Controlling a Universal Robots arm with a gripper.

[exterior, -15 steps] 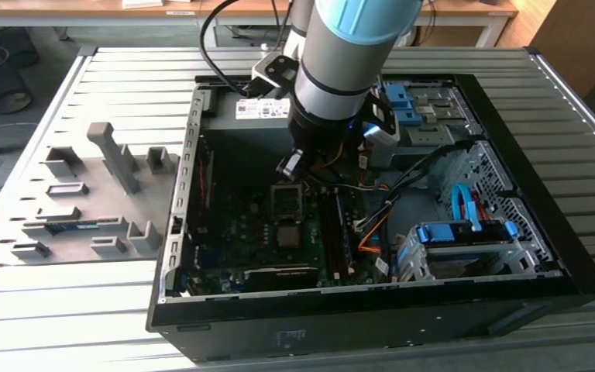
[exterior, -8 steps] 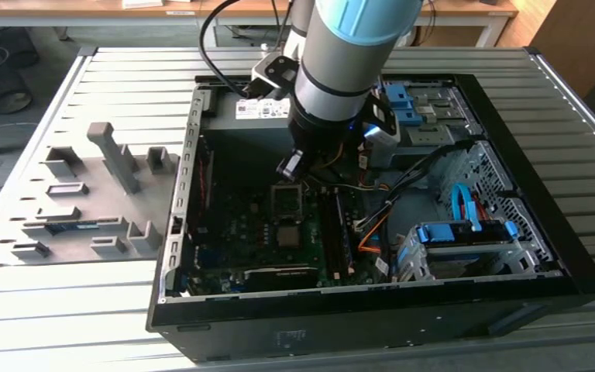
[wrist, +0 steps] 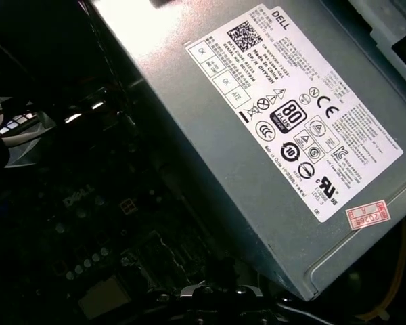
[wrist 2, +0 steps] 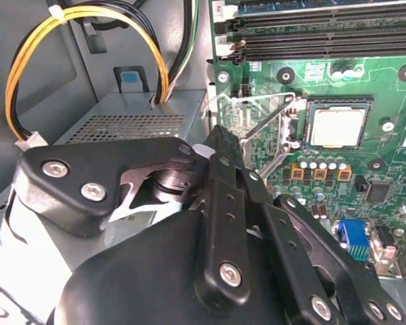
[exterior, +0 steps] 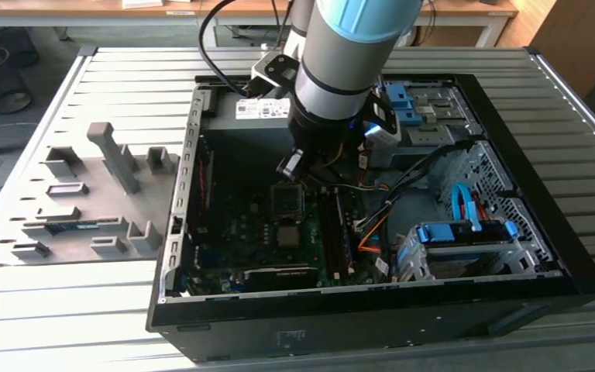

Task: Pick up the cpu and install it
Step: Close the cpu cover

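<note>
Silvery square cpu in socket

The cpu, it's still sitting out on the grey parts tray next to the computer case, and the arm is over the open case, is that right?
Not quite. In the second wrist view the cpu already sits in the motherboard socket, its retention frame swung open, not on the grey parts tray. The arm is indeed over the open computer case, as the exterior view shows.

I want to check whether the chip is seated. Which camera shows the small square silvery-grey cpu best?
The second wrist view: the small square silvery-grey cpu lies unobstructed in the socket on the green motherboard. The exterior view shows it as a small pale square. In the first wrist view I cannot make it out.
</note>
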